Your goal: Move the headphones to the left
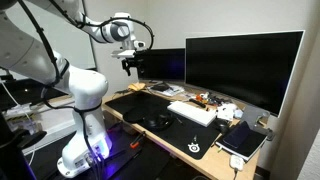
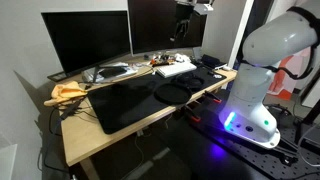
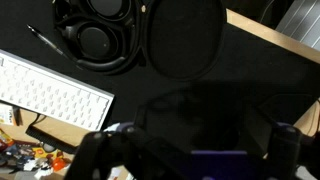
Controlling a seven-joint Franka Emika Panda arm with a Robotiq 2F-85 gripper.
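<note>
The black over-ear headphones (image 3: 100, 30) lie on the black desk mat (image 3: 250, 80), just in front of the white keyboard (image 3: 50, 92). They show as a dark shape in both exterior views (image 1: 156, 121) (image 2: 207, 63). My gripper (image 1: 131, 62) hangs high above that end of the desk, well clear of the headphones, and shows at the top of an exterior view (image 2: 183, 25). In the wrist view its two dark fingers stand wide apart at the bottom edge (image 3: 190, 150), open with nothing between them.
The round black lid of the open headphone case lies beside the headphones. Two monitors (image 1: 245, 65) stand along the back of the desk. A notebook (image 1: 243, 140) and small clutter (image 1: 205, 100) lie near the keyboard (image 1: 192, 112). A yellow cloth (image 2: 68, 93) sits at the far end.
</note>
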